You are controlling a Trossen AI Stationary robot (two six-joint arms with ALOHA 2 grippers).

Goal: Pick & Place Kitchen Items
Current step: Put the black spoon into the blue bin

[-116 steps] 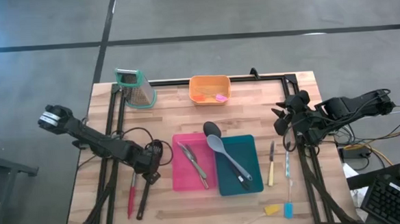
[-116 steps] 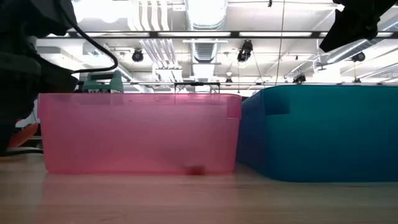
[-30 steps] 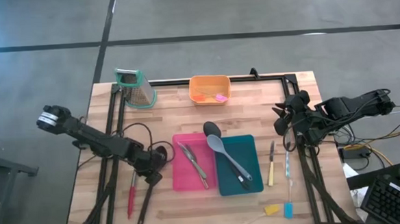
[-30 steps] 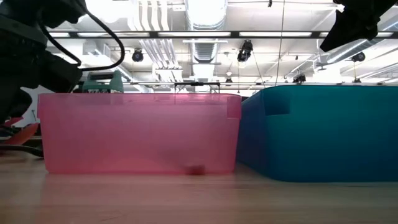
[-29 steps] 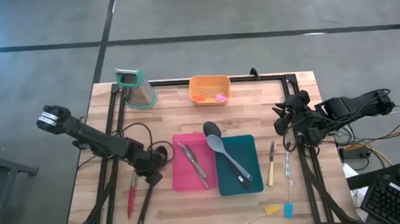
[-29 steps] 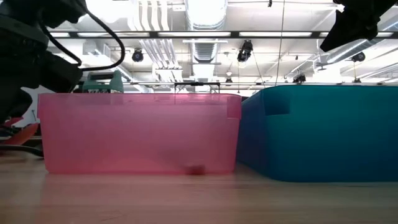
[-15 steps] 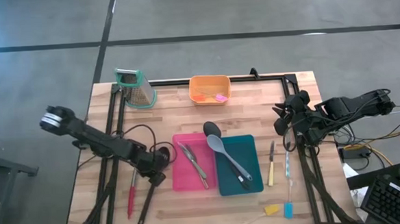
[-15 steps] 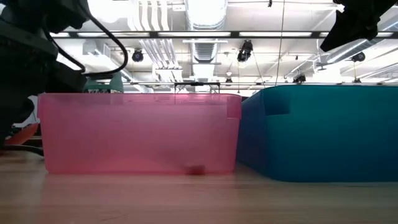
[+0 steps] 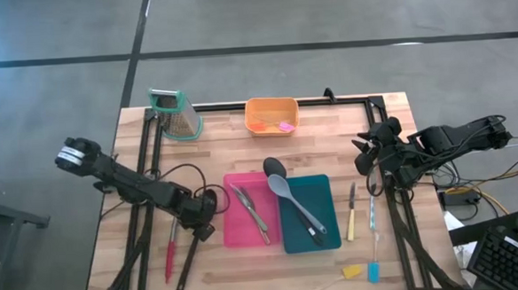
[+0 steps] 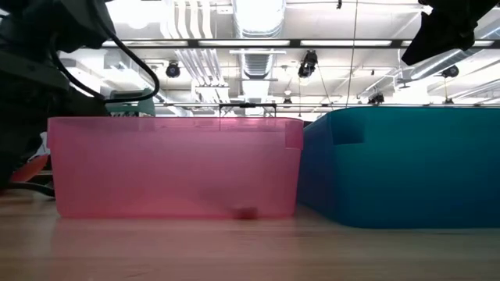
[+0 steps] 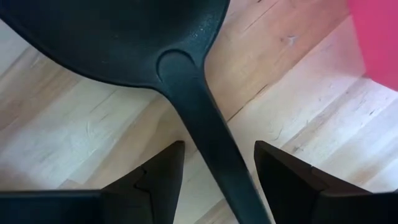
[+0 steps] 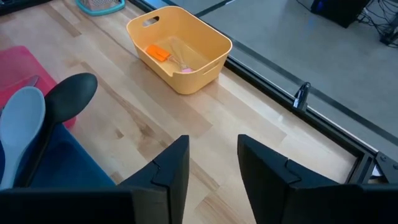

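**Kitchen items spread over the bench, left claw astride a black spatula**

Kitchen items lie across the wooden bench [image 9: 136, 169]. A black spatula [image 9: 190, 255] rests in the lower left part of the high view, just left of the pink bin [image 9: 232, 231], with a red-handled utensil [image 9: 170, 259] lying beside it on its left. The left claw [image 9: 201, 228] sits low over the upper end of the black spatula; in the left wrist view its two dark fingers [image 11: 155, 177] stand apart on either side of the spatula's neck [image 11: 205, 137] without pressing on it, so the claw is part open and holds nothing.

Two slim metal utensils lie in the pink bin. A black spoon [image 9: 275, 168] and a grey-lilac spoon [image 9: 282, 185] lie with their heads near the top edge of the teal bin [image 9: 330, 234], the handles running down across it. Right of the teal bin, a yellow-handled knife [image 9: 352, 218] and a pale slim knife [image 9: 373, 212] lie side by side on the bench, with a small yellow piece [image 9: 351, 271] and a small blue piece [image 9: 372, 271] below them. The orange bin [image 9: 250, 110] at the top centre holds small orange and pink pieces [image 12: 168, 56]. A metal grater [image 9: 177, 114] stands at the upper left.

The right claw [image 9: 366, 161] waits above the right edge of the bench; its fingers [image 12: 171, 168] show a moderate gap with nothing between them.
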